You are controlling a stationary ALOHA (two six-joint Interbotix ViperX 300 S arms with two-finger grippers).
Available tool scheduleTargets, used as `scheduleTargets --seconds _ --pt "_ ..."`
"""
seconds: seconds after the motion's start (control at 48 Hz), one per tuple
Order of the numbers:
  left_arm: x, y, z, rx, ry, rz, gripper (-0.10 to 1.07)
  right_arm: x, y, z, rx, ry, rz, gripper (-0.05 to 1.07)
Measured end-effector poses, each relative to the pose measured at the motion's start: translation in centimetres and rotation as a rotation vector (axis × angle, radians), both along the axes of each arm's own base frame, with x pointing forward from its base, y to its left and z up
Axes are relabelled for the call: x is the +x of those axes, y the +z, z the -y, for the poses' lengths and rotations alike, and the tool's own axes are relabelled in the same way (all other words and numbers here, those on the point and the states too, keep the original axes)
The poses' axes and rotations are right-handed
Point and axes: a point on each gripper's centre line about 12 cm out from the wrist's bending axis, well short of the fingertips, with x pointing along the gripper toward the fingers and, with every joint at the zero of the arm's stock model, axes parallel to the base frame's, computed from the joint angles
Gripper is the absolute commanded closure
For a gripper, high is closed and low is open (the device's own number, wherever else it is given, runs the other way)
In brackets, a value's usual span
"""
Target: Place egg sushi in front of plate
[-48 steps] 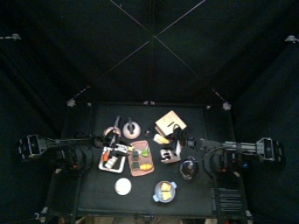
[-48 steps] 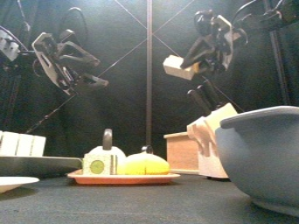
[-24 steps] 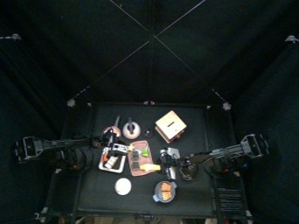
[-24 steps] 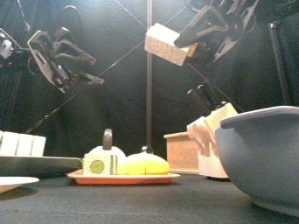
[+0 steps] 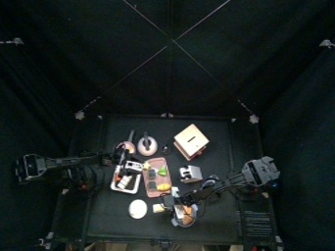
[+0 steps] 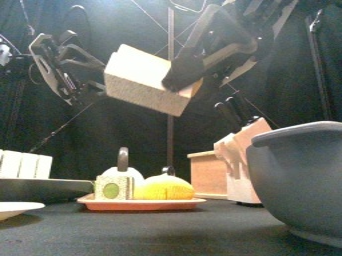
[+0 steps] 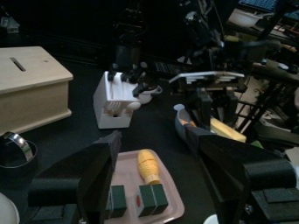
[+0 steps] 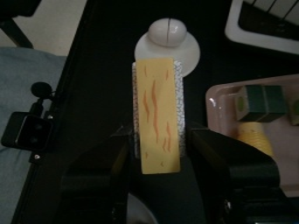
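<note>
The egg sushi [image 8: 158,114], a block with a pale yellow top over white rice, sits between my right gripper's [image 8: 160,142] jaws, which are shut on it. In the top view it [image 5: 160,208] hangs just right of the small white plate [image 5: 137,209]. In the right wrist view the plate [image 8: 170,39] lies just beyond the sushi's far end. In the front view the sushi [image 6: 150,82] hangs high and near, held by the right gripper [image 6: 190,62]. My left gripper [image 7: 162,150] is open and empty, raised at the left [image 6: 70,72] over the table's left side [image 5: 124,162].
A pink tray [image 5: 157,177] with green and yellow pieces lies mid-table [image 6: 140,203]. A wooden box [image 5: 194,139] stands at the back. A white rack [image 7: 117,94] stands left of the tray. A grey bowl [image 6: 301,175] stands front right [image 5: 186,214].
My right arm has swung forward and leftward from the table's back right with the egg sushi, bringing it down beside the white plate. The left arm has barely moved.
</note>
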Motion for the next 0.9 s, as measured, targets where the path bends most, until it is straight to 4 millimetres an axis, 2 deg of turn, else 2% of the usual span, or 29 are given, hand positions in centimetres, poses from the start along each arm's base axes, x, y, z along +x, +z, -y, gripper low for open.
scheduleTargets --seconds 0.25,0.708,0.896 --pt "-0.1 -0.2 0.0 0.002 0.006 -0.011 0.04 1.2 -1.5 -0.3 -0.016 -0.024 -0.058 0.36" --pt "-0.1 -0.3 0.0 0.001 0.008 -0.014 0.04 1.1 -1.8 -0.2 0.011 -0.056 -0.084 0.15" --pt "-0.1 -0.3 0.0 0.001 0.008 -0.014 0.04 1.1 -2.0 0.0 0.002 -0.066 -0.102 0.14"
